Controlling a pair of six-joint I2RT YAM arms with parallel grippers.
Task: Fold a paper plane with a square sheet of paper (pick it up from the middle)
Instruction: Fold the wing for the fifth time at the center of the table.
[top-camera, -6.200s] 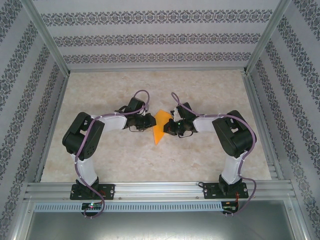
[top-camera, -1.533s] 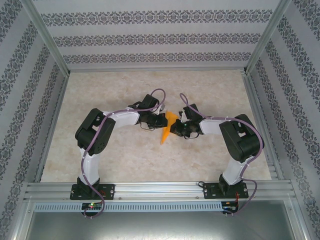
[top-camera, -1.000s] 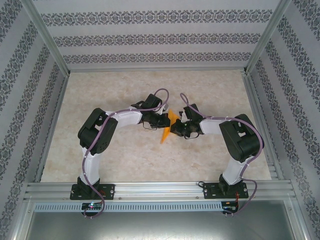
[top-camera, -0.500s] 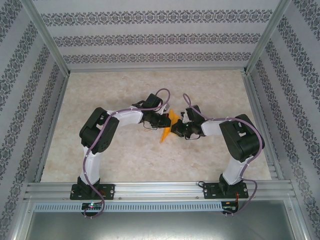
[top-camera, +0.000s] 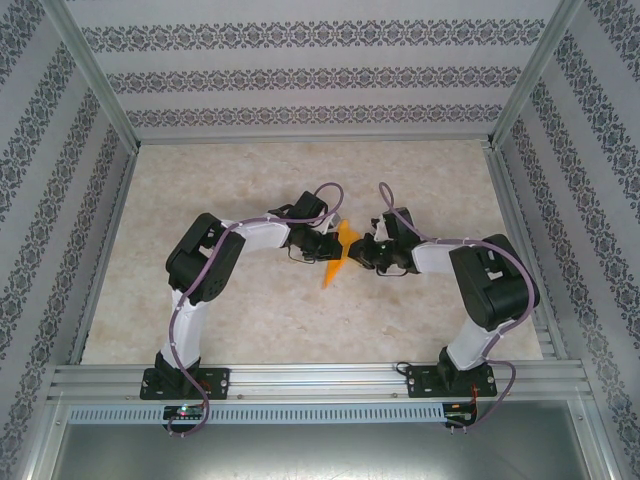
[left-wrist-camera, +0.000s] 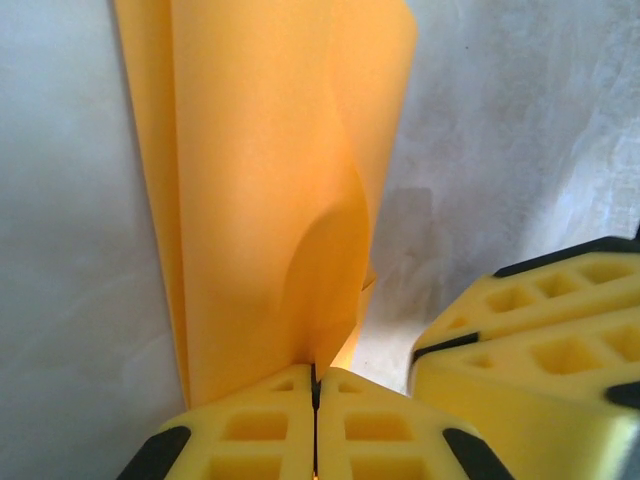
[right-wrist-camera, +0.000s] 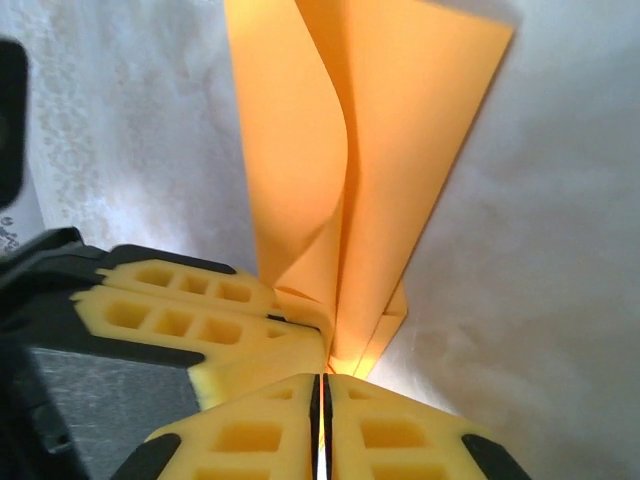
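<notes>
Paper plane: orange-yellow, part-folded, long and narrow, several layers stacked.

Location: between your two grippers, caught by the left one only. The rest runs out ahead of the fingertips over the marbled table. You cannot tell whether its point rests on the surface.

Left gripper: pads pressed together, with paper layers pinched in the seam.

Right gripper: pads slightly apart, with the folded edge at their tips. It sits just beside the left gripper.

Step in hand (judged): setting a lengthwise crease in the body.
- Hold the left pinch firm as the anchor.
- Draw the right gripper along the fold line, not away from it, so the thin sheet does not tear or skew.
- Flatten the loose flap before you press, or the crease will likely land off-line.

Views compared:
- Top external: gives the dart outline and how closely the arms meet. It shows nothing of the layers.
- Left wrist: ahead of the left gripper one layer bulges in a curve, not yet flat. The right gripper's pads lie at its right.
- Right wrist: ahead of the right gripper two leaves splay apart and a small tucked corner lies near the tips. The left gripper's pads lie at its left.
</notes>
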